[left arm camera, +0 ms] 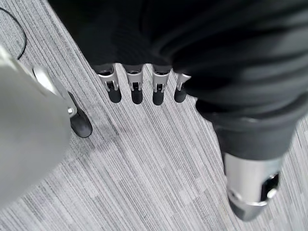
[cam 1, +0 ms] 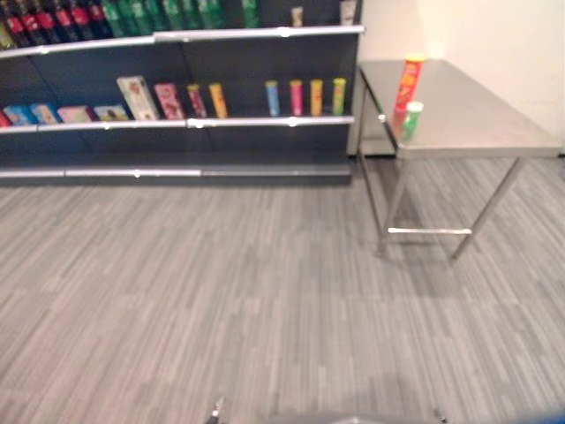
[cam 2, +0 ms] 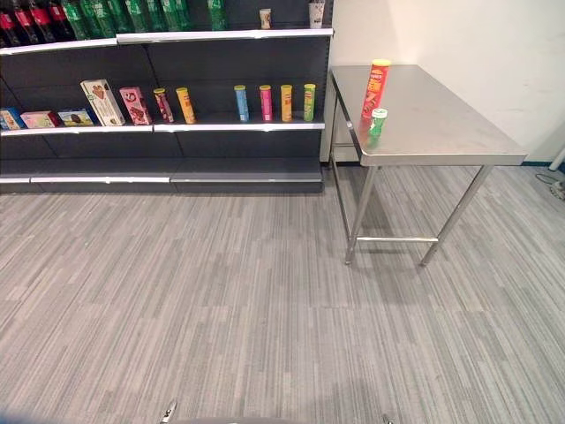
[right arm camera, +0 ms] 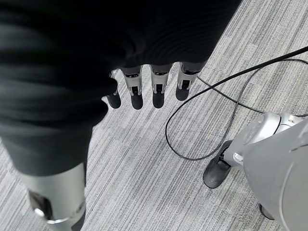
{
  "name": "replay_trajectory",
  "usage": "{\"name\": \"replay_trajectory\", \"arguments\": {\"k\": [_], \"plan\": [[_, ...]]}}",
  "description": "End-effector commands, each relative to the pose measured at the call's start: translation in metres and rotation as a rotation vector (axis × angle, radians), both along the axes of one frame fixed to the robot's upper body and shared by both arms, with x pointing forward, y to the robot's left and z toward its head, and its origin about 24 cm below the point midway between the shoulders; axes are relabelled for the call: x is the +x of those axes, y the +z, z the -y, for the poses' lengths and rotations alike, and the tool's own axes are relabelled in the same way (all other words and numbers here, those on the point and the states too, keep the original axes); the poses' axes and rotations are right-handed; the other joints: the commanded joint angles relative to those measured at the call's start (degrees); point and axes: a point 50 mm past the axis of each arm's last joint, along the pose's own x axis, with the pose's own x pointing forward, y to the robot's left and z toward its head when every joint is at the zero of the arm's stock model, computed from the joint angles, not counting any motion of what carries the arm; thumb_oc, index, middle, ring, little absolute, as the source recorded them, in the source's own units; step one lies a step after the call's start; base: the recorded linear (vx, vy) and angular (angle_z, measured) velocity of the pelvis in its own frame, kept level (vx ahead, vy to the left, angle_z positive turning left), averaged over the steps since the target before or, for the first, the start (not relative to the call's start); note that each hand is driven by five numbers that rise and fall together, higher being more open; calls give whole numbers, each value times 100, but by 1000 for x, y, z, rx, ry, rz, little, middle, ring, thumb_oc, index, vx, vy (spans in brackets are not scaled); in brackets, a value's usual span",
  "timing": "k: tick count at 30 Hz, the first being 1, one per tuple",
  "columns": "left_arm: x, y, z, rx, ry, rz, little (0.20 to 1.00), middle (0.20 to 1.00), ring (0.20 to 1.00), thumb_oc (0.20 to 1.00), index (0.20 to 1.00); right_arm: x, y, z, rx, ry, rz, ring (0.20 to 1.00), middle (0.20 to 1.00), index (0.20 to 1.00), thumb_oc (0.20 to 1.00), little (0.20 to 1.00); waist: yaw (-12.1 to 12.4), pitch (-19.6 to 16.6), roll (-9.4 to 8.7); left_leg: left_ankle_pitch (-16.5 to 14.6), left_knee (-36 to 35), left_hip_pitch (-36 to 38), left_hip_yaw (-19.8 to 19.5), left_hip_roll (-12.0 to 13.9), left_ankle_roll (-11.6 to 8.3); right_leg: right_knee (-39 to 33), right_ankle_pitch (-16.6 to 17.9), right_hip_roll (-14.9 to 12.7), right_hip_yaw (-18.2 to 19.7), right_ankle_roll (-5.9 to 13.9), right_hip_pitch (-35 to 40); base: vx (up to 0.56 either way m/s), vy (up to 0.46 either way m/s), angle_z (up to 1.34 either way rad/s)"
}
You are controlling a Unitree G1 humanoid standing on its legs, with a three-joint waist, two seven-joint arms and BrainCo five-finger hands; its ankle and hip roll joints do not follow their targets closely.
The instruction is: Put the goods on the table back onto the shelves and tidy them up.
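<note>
Grey striped carpet (cam 2: 221, 300) runs from under me to a dark shelf unit (cam 2: 168, 97) against the far wall, with a pale wall (cam 2: 459, 44) to its right. Beside the unit's right end stands a steel table (cam 2: 441, 119) on thin legs. Near the table's left edge stand the goods: a tall red canister (cam 2: 375, 88) upright, and just in front of it a short green canister (cam 2: 378, 123), close to the near-left corner.

On the middle shelf, boxes (cam 2: 101, 102) lean at the left, and a row of slim tubes (cam 2: 274, 102) stands upright with gaps between them. The top shelf holds dark and green bottles (cam 2: 88, 18), cut off at their upper parts, plus two small cups (cam 2: 265, 18) farther right that I cannot make out well. The lowest shelf looks bare from here.

Between me and both the shelves and the table lies a broad stretch of carpet. The shelf unit's left end runs out of view.

My left hand (left arm camera: 139, 84) hangs over the carpet, fingers straight and side by side, thumb apart, holding nothing. My right hand (right arm camera: 149, 86) hangs the same way, fingers straight and empty.
</note>
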Motion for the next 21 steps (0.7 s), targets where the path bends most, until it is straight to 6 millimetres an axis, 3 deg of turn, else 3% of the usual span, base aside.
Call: {"name": "replay_trajectory", "arguments": {"k": [1,5,6,8,9,10,11,12,13,16,17,19,20,21], "plan": [[13,1,1,20,98,-6,1000,1000,1000,1000,1000,21,0,-16,22,56,3,1000,1000,1000,1000,1000,-132,-181,-164,-139,-293,59,-615,256,-352,79,-136,-230,139,312,85,-23,-11,-18],[20,3,-1,37,103,6,1000,1000,1000,1000,1000,27,0,-22,32,77,19,1000,1000,1000,1000,1000,-139,-158,-197,-187,-290,154,-572,301,-366,125,-178,-202,191,296,122,25,-40,-10],[25,4,-6,57,98,21,1000,1000,1000,1000,1000,34,1,-23,25,98,39,1000,1000,1000,1000,1000,-126,19,-265,-435,345,-73,-511,318,-403,366,-299,-198,250,252,74,-46,-74,-4],[28,5,-7,58,100,29,1000,1000,1000,1000,1000,38,1,-23,20,109,52,1000,1000,1000,1000,1000,-119,114,-283,-530,707,-265,-468,298,-429,479,-346,-172,276,222,4,-92,-64,-26],[35,6,-4,50,108,61,1000,1000,1000,1000,1000,50,4,-23,4,130,87,1000,1000,1000,1000,1000,-99,370,-359,-709,1701,-783,-357,246,-463,740,-439,-139,356,120,-97,-89,-46,-40],[35,6,-4,50,108,61,1000,1000,1000,1000,1000,50,4,-23,4,130,88,1000,1000,1000,1000,1000,-100,361,-352,-729,1740,-813,-359,251,-463,748,-442,-132,354,120,-112,-139,-112,-37],[47,8,0,39,96,107,1000,1000,1000,1000,1000,58,6,-24,-7,154,115,1000,1000,1000,1000,1000,-40,615,-433,-390,2915,-1405,-375,185,-418,933,-489,-96,453,-7,-110,-69,-53,-25],[48,8,0,40,96,107,1000,1000,1000,1000,1000,59,6,-24,-7,153,115,1000,1000,1000,1000,1000,-49,597,-393,-452,3068,-1516,-400,213,-422,960,-498,-55,439,-8,-158,-67,-72,-44],[56,10,-2,41,89,140,1000,1000,1000,1000,1000,68,8,-23,-17,180,140,1000,1000,1000,1000,1000,18,770,-418,32,3917,-2039,-542,141,-335,1055,-581,18,566,-94,-134,30,18,-56],[52,11,-9,54,111,137,1000,1000,1000,1000,1000,70,11,-13,-47,187,128,1000,1000,1000,1000,1000,88,780,-445,102,3785,-2447,-513,225,-334,1055,-667,20,636,-71,-77,114,57,-45],[52,11,-13,67,117,147,1000,1000,1000,1000,1000,67,11,-10,-58,196,111,1000,1000,1000,1000,1000,157,751,-479,88,3308,-2504,-475,291,-366,1027,-719,-14,672,-36,-24,277,180,-44],[59,15,-20,91,74,188,1000,1000,1000,1000,1000,63,11,-3,-71,209,94,1000,1000,1000,1000,1000,321,744,-360,492,1708,-2638,-608,432,-595,887,-914,10,721,53,210,323,248,-36],[59,15,-19,90,73,188,1000,1000,1000,1000,1000,63,11,-3,-71,209,93,1000,1000,1000,1000,1000,336,758,-398,589,1516,-2521,-578,416,-602,884,-919,-30,731,49,232,294,257,-7],[60,14,-16,81,37,180,1000,1000,1000,1000,1000,60,11,1,-73,219,75,1000,1000,1000,1000,1000,429,812,-376,799,779,-2785,-705,450,-700,831,-1082,-104,792,91,454,426,351,-24]]}}
